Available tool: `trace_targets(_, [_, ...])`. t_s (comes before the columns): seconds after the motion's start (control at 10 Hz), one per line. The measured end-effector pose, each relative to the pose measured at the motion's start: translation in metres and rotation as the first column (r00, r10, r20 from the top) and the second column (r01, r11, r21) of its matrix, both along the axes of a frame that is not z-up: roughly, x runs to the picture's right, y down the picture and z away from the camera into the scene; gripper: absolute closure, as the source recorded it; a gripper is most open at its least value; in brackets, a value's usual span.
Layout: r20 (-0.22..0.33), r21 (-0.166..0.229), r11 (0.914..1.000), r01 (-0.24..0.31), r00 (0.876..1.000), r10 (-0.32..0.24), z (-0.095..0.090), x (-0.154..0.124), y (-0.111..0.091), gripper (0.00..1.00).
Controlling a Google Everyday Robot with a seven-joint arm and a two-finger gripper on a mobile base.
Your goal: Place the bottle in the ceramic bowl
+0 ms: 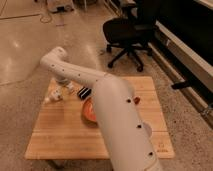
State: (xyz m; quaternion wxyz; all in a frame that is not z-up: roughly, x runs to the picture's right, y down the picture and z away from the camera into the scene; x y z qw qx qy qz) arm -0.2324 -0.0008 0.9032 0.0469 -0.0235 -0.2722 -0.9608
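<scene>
The small whitish bottle [55, 95] lies on its side near the far left corner of the wooden table [60, 135]. The glossy orange-brown ceramic bowl [88, 111] sits mid-table; only its left part shows, the rest is hidden behind my white arm. My gripper [64, 86] hangs down from the bent wrist at the far left of the table, right above and beside the bottle. A black rectangular box [84, 92] lies between the bottle and the bowl.
A small red object [136, 100] lies on the right part of the table. My arm crosses the table from the lower right. A black office chair [127, 30] stands behind the table. A dark counter runs along the right.
</scene>
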Motion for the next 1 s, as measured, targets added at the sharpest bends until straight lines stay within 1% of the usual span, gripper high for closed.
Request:
trace_targets(0.1, [0.002, -0.002, 1.0000, 0.000, 1.000, 0.000, 0.008, -0.010, 0.002, 0.20])
trace_targets(0.2, [0.011, -0.003, 1.0000, 0.001, 1.000, -0.001, 0.017, -0.032, 0.003, 0.20])
trace_targets(0.3, [0.008, -0.005, 1.0000, 0.006, 1.000, -0.006, 0.024, -0.039, 0.003, 0.20])
trace_targets(0.4, [0.004, -0.005, 1.0000, 0.009, 1.000, -0.008, 0.032, -0.040, 0.003, 0.20])
trace_targets(0.5, [-0.001, -0.010, 0.9999, 0.009, 1.000, -0.009, 0.043, -0.039, 0.008, 0.21])
trace_targets(0.6, [-0.002, -0.007, 1.0000, 0.004, 1.000, -0.004, 0.052, -0.035, 0.013, 0.25])
trace_targets(0.7, [-0.005, 0.001, 1.0000, -0.005, 1.000, 0.005, 0.060, -0.028, 0.018, 0.34])
trace_targets(0.8, [-0.007, 0.004, 0.9999, -0.011, 1.000, 0.012, 0.060, -0.023, 0.024, 0.44])
trace_targets(0.9, [-0.012, 0.003, 0.9999, -0.016, 1.000, 0.016, 0.056, -0.019, 0.029, 0.54])
trace_targets(1.0, [-0.016, 0.003, 0.9997, -0.024, 1.000, 0.024, 0.048, -0.014, 0.029, 0.64])
